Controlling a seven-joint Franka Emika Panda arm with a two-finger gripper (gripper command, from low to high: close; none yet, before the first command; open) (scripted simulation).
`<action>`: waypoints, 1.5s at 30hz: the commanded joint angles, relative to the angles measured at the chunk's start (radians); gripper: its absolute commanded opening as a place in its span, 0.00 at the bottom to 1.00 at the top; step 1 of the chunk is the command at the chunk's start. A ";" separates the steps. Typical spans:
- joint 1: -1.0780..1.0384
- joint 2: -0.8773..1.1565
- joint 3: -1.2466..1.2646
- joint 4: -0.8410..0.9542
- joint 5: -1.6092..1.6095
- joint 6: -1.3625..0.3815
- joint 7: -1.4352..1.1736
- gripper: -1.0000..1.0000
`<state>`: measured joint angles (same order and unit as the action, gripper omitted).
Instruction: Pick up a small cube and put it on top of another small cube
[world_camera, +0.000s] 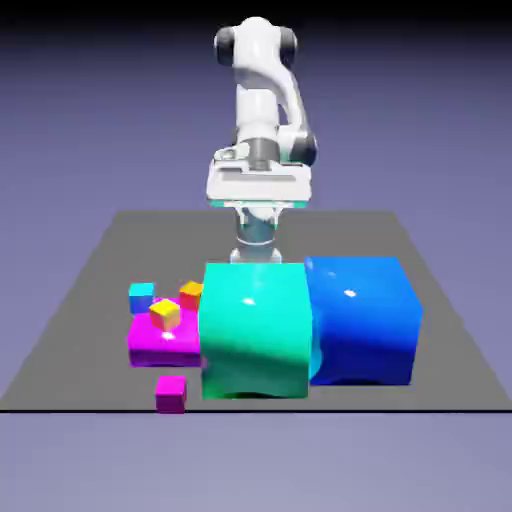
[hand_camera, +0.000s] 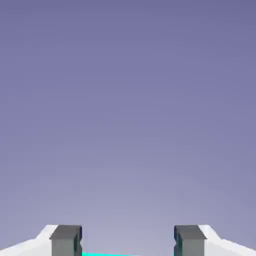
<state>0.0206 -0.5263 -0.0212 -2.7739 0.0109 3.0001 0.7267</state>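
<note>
**Open gripper raised behind the blocks, seven pieces on the table**

While the hand view shows only the plain backdrop, the gripper stands with its two grey fingertips apart at the bottom edge and nothing between them: open and empty. A thin teal sliver shows at the very bottom of that frame, between the tips.

In the exterior view the gripper sits at the upper middle of the frame, above and behind the blocks, on the one white arm.

Below it, at the frame's centre, stands one big teal block; one big blue block touches its right side.

To the left of the teal block lies one flat magenta slab. One tiny yellow cube rests on the slab. One tiny orange cube sits just beside the teal block, at the slab's upper right corner.

The cyan cube, one only, is at the left of the frame, just above the slab's upper left corner.

The magenta cube, also one, lies alone on the grey table at the lower left, below the slab and near the table's front edge, well apart from the cyan cube.
</note>
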 joint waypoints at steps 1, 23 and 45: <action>0.007 0.036 -0.018 0.030 0.009 -0.031 -0.012 0.50; 0.164 0.834 -0.404 0.689 0.209 -0.703 -0.272 0.50; 0.250 1.371 -0.611 1.044 0.364 -1.022 -0.448 0.00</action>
<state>0.2709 0.8452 -0.6323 -1.7296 0.3776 1.9774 0.2773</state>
